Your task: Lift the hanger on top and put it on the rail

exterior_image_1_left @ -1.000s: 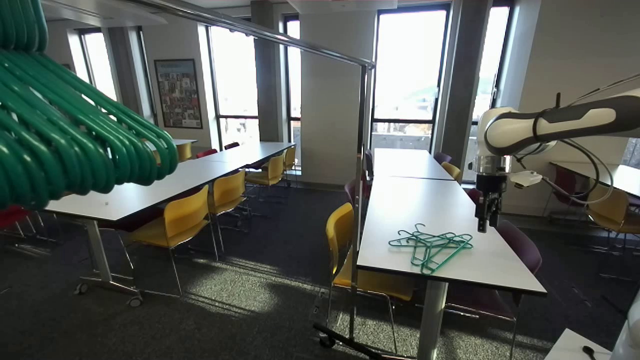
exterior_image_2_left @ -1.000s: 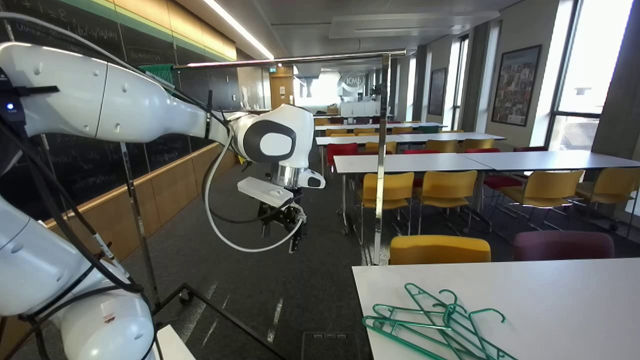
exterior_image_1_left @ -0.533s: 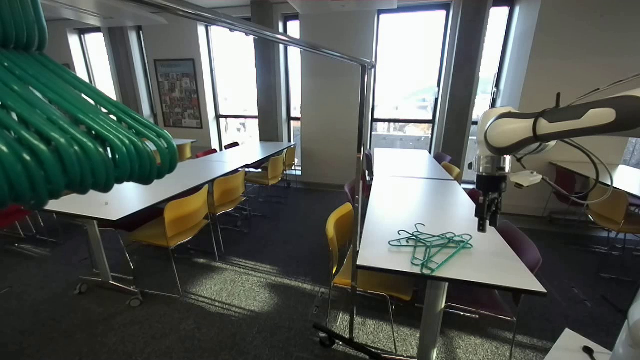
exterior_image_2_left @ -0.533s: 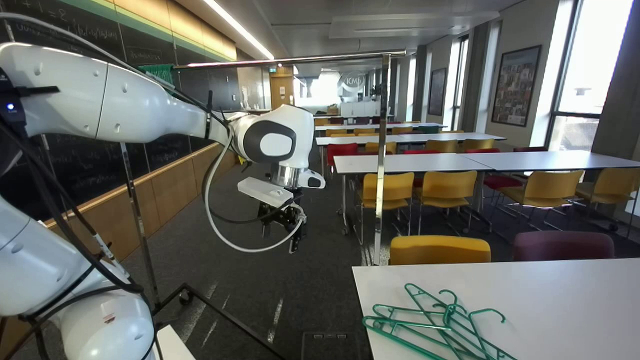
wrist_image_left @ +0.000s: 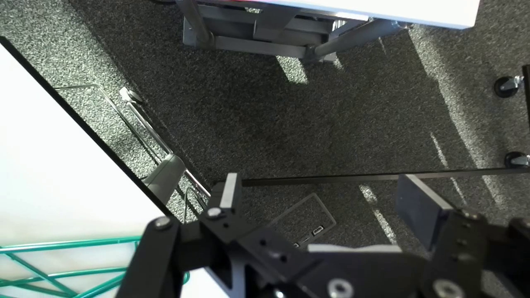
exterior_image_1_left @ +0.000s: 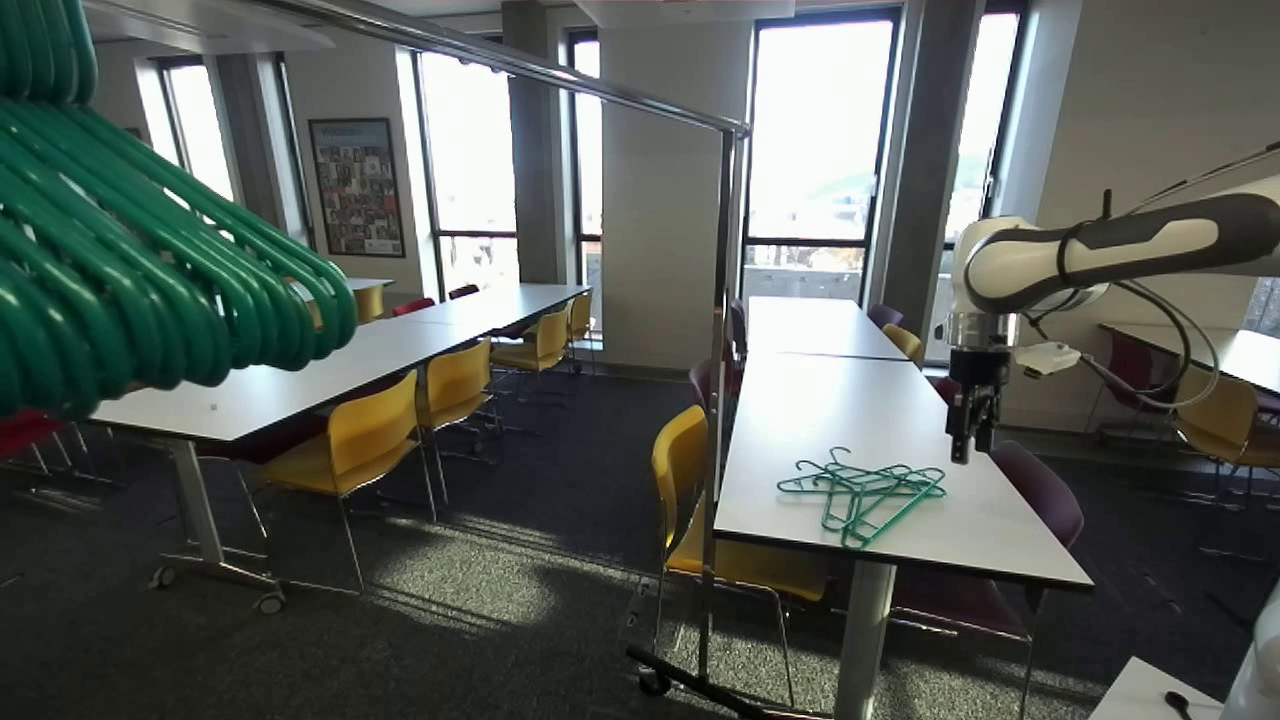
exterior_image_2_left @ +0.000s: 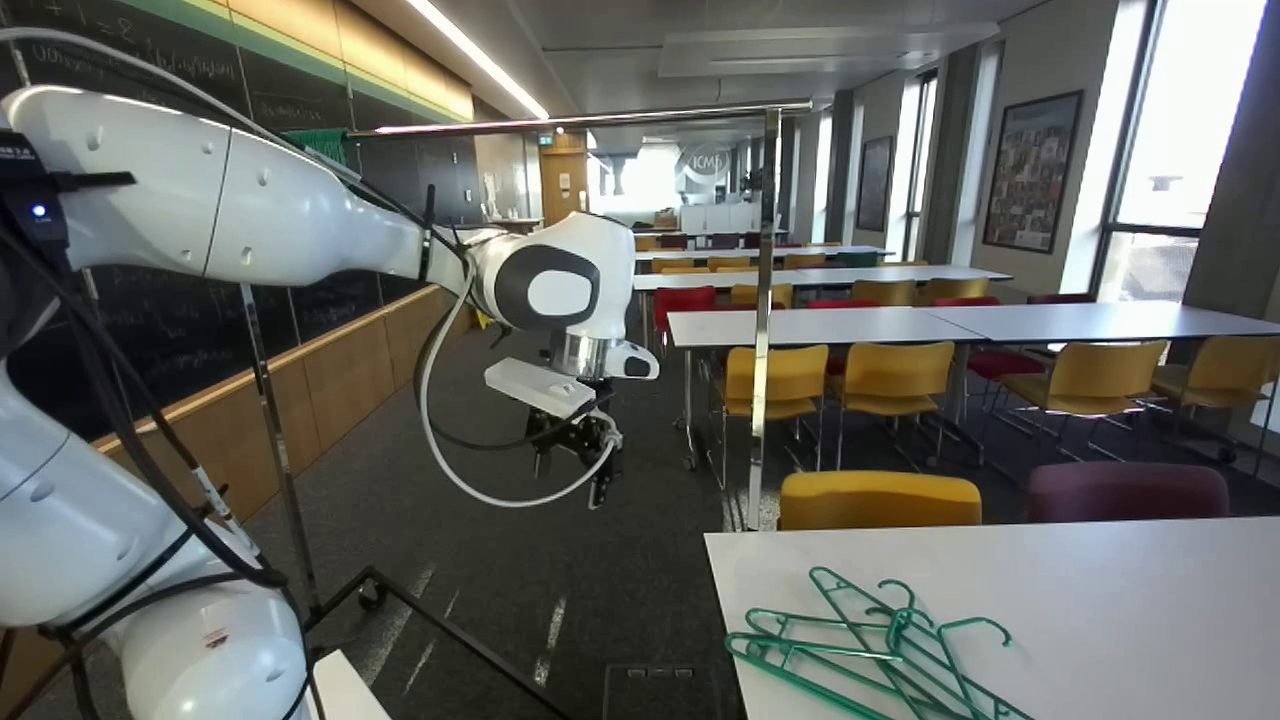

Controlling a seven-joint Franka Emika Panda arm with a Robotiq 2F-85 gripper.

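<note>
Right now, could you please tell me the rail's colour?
The rail is silver, clearest in an exterior view.

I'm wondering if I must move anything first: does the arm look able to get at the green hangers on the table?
Probably yes: the open, empty gripper hangs higher than the table, beyond its edge, with nothing visible between it and the green hangers. They overlap, so freeing one may be harder.

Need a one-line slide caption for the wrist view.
Open, empty pincer above dark grey carpet; green hangers on the white table at lower left of frame.
</note>
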